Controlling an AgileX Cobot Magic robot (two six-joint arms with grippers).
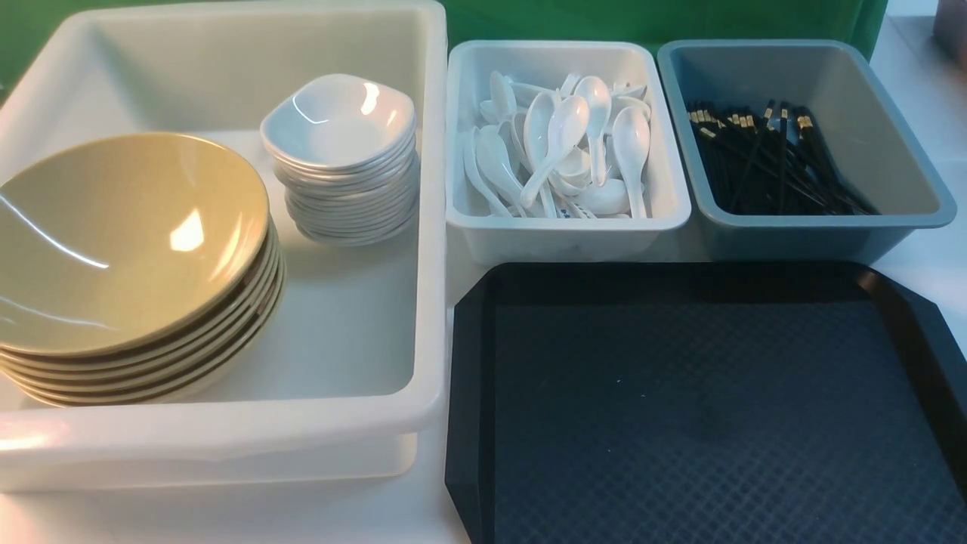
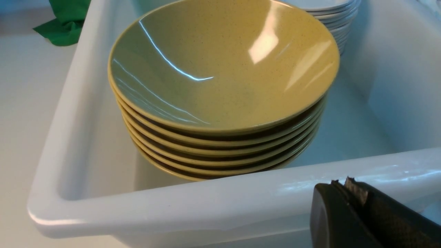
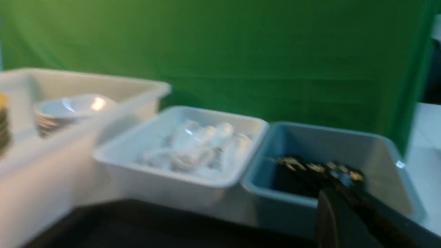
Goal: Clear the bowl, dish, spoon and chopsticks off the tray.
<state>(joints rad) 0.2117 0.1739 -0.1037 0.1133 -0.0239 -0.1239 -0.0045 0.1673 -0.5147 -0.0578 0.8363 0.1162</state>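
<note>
The black tray [image 1: 702, 423] at the front right bears nothing. Olive-yellow bowls [image 1: 128, 234] are stacked in the big white bin [image 1: 227, 438], with a stack of white dishes [image 1: 340, 121] behind them. White spoons [image 1: 563, 143] lie in the small white bin. Black chopsticks [image 1: 770, 159] lie in the grey-blue bin. Neither gripper shows in the front view. My left gripper [image 2: 344, 182] is shut and empty, just outside the big bin's near wall [image 2: 206, 206], in front of the bowl stack [image 2: 224, 69]. My right gripper [image 3: 339, 196], blurred, looks shut and empty over the tray [image 3: 137, 227], pointing at the chopsticks [image 3: 317, 168].
The small white bin [image 1: 566, 227] and the grey-blue bin [image 1: 914, 204] stand side by side behind the tray. The big white bin fills the left side. A green cloth [image 3: 241, 51] hangs at the back. White table [image 1: 929, 83] shows at the right.
</note>
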